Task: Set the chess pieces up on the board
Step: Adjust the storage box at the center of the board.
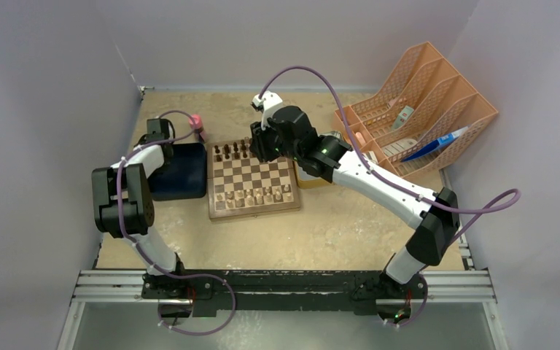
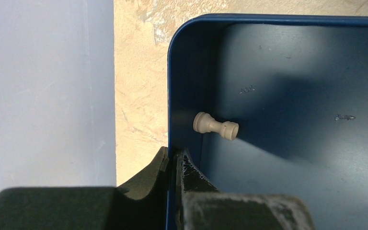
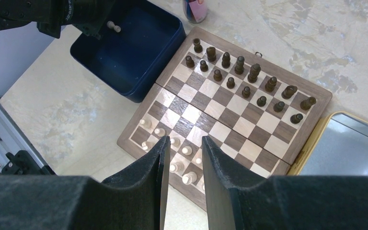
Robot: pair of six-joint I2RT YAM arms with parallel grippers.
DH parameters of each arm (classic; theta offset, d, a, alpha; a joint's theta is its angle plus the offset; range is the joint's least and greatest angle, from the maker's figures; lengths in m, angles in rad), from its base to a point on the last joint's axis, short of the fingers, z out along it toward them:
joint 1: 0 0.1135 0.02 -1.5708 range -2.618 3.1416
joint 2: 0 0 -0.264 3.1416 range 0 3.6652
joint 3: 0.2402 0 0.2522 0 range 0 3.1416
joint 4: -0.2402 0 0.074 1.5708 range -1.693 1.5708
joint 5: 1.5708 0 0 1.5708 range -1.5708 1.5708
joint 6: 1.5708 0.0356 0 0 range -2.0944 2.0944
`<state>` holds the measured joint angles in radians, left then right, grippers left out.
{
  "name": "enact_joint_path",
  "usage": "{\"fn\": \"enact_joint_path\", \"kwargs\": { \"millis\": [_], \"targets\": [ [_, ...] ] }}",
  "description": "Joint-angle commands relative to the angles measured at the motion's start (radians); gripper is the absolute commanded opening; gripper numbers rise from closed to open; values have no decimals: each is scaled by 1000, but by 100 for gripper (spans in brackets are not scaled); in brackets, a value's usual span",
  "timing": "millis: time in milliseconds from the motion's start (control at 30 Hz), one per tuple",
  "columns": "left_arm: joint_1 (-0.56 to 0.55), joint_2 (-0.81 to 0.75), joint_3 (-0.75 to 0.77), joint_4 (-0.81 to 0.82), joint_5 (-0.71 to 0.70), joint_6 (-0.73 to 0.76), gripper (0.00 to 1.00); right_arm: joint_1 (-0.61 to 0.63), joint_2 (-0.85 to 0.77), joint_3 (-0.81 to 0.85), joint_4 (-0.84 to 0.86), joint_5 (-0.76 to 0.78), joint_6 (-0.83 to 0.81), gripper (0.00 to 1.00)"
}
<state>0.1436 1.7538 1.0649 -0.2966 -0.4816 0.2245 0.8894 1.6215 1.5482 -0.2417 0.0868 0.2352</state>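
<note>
The board [image 1: 255, 211] [image 3: 230, 117] lies mid-table. Dark chess pieces [image 1: 232, 152] [image 3: 239, 64] stand in its two far rows and pale ones [image 1: 255, 195] [image 3: 187, 150] in its near rows. One pale piece [image 2: 215, 127] [image 3: 114, 27] lies on its side in the dark blue tray [image 1: 186, 175] [image 2: 292, 72]. My left gripper [image 1: 159, 149] [image 2: 177, 155] is shut on that tray's wall, one finger outside and one inside. High over the board, my right gripper [image 1: 257, 149] [image 3: 184, 143] is open, with nothing between its fingers.
An orange file rack [image 1: 415, 102] holding pens stands at the back right. A metal tin with a yellow edge [image 3: 350, 143] lies against the board's right side. A small pink-topped cup [image 1: 197, 122] [image 3: 194, 9] stands behind the tray. Walls close in left, back and right.
</note>
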Motion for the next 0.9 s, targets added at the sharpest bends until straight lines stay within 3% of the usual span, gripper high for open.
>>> {"fn": "enact_joint_path", "kwargs": {
  "millis": [0,300,600,867],
  "targets": [
    [-13,14,16,-100,19,-79,0,3,-43,6,37,9,0,33],
    [-13,33,108,-239,40,-174,0,3,-39,4,36,-9,0,33],
    [-13,25,187,-300,74,-257,26,3,-41,1,30,-16,6,34],
    [-13,-17,230,-352,44,-392,29,2,-41,-1,25,-30,12,34]
  ]
}}
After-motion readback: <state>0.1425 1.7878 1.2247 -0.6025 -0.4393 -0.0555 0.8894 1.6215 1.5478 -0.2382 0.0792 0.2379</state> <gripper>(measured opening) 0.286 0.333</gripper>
